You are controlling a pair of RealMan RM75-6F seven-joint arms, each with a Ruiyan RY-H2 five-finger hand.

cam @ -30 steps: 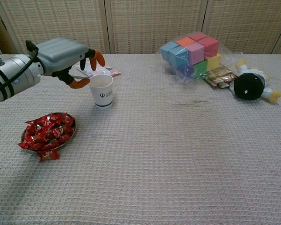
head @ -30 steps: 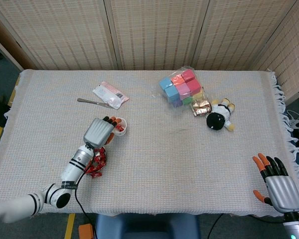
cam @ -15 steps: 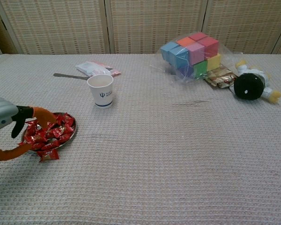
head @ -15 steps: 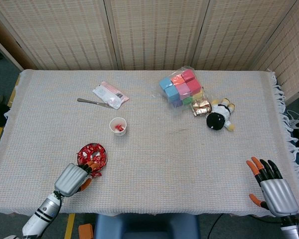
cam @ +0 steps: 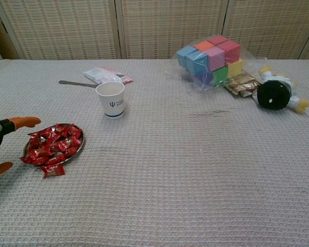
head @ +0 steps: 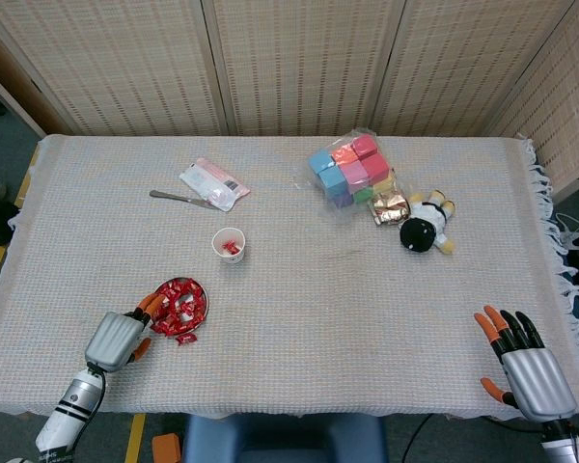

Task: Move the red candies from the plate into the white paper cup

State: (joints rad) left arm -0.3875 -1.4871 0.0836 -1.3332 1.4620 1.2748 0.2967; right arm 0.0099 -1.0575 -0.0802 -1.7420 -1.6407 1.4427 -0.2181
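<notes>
The left robot hand is low at the near left edge of the table, just beside the plate on its left side, with the fingers spread apart and nothing held in them; in the chest view its orange fingers and part of the hand body show at the left border. The plate is full of red candies, and some of them lie over its near rim onto the cloth. The white paper cup stands upright a little behind the plate and to the right, apart from it, and from the head view a few red candies can be seen inside it. The right robot hand is at the near right corner of the table, well apart from the plate and the cup, fingers also spread and holding nothing. Further back on the left lies a knife touching a pink and white packet. On the right side at the back there is a clear bag of coloured cubes, near it a small shiny packet, and just beside that a black and white plush toy lying on its side
</notes>
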